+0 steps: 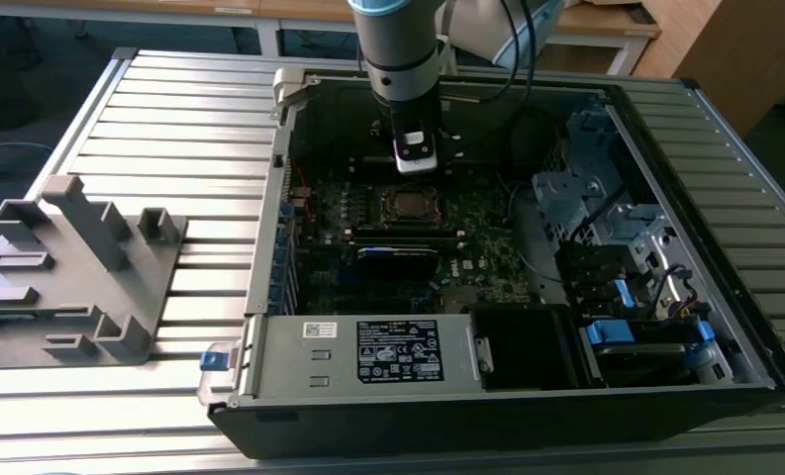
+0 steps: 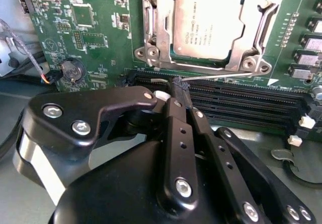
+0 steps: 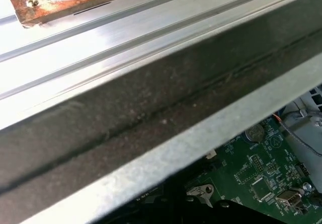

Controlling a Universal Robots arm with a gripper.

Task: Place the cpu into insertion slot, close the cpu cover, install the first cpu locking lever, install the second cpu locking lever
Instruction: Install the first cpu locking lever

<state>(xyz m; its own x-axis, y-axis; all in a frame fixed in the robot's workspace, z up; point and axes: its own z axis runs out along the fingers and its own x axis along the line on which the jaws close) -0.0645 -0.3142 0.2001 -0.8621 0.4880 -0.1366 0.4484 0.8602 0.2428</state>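
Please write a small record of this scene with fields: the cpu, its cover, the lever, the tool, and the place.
cpu: seated in the insertion slot, grey metal top showing
cpu cover: down over the cpu, framing it
locking lever: thin wire along the socket's edge, beside the memory slots
tool: shut on the locking lever's end, just above the memory slots
place: open computer case lying on a slatted table
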